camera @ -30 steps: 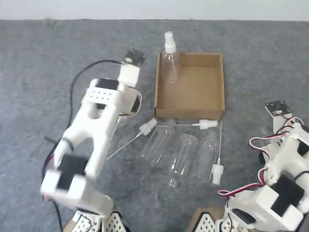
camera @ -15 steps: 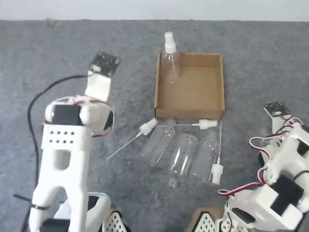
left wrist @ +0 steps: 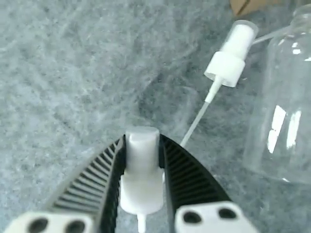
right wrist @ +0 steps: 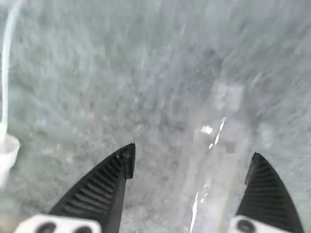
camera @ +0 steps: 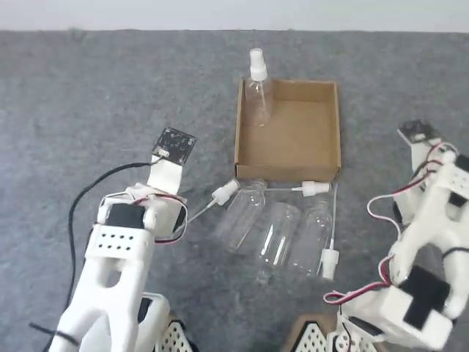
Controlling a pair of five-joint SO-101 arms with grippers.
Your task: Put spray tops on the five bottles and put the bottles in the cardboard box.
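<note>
My left gripper (left wrist: 142, 141) is shut on a white spray top (left wrist: 141, 170), held above the grey carpet. Just beyond it lie another spray top (left wrist: 231, 53) with its thin tube and a clear bottle (left wrist: 282, 111). From above, three open clear bottles (camera: 277, 235) lie side by side in front of the cardboard box (camera: 322, 132). One capped bottle (camera: 258, 88) stands in the box's far left corner. Loose spray tops (camera: 225, 192) (camera: 315, 188) (camera: 330, 260) lie around the bottles. My right gripper (right wrist: 192, 158) is open over the carpet, with a glinting clear shape (right wrist: 214, 141) between its fingers.
The left arm (camera: 121, 242) stands at the near left and the right arm (camera: 432, 205) at the near right of the grey carpet (camera: 88, 88). A spray top with its tube (right wrist: 5, 145) lies beside the right gripper.
The left arm has drawn back from beside the box toward the near left. The right arm has stretched a little toward the far side. Bottles and loose tops have not shifted.
</note>
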